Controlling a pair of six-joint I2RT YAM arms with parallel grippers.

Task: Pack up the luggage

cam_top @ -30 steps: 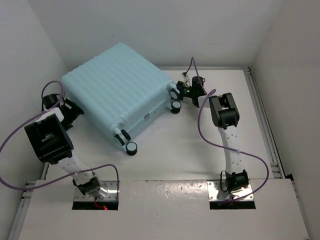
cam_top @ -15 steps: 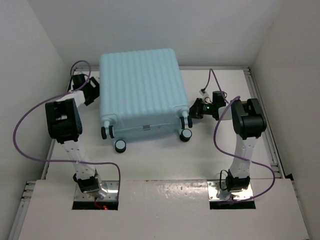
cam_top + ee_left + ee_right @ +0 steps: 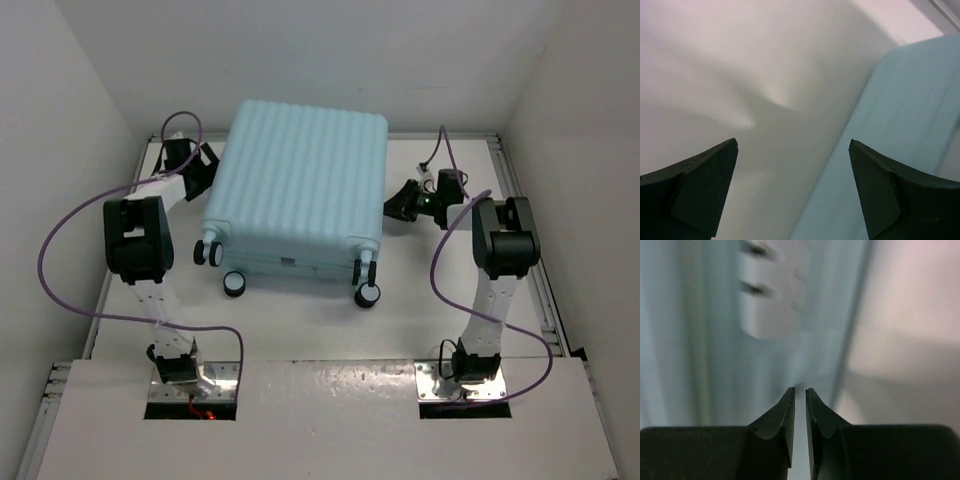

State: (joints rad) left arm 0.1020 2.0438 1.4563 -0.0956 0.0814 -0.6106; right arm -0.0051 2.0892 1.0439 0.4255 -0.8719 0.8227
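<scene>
The luggage, a pale aqua ribbed hard-shell suitcase, lies closed and flat on the table with its black wheels towards the near side. My left gripper is at its far left edge and stands wide open; in the left wrist view the fingers straddle that edge of the shell with nothing held. My right gripper points at the suitcase's right side. In the right wrist view its jaws are nearly together, with a thin slit and nothing in it, close to the blurred shell.
White walls enclose the table at the back and both sides. A raised white shelf carries the arm bases at the near edge. Purple cables loop out from both arms. Bare tabletop lies between suitcase and shelf.
The suitcase has swung round from a skewed pose to nearly square and shifted right. Both arms followed it to its sides. The left jaws opened slightly wider.
</scene>
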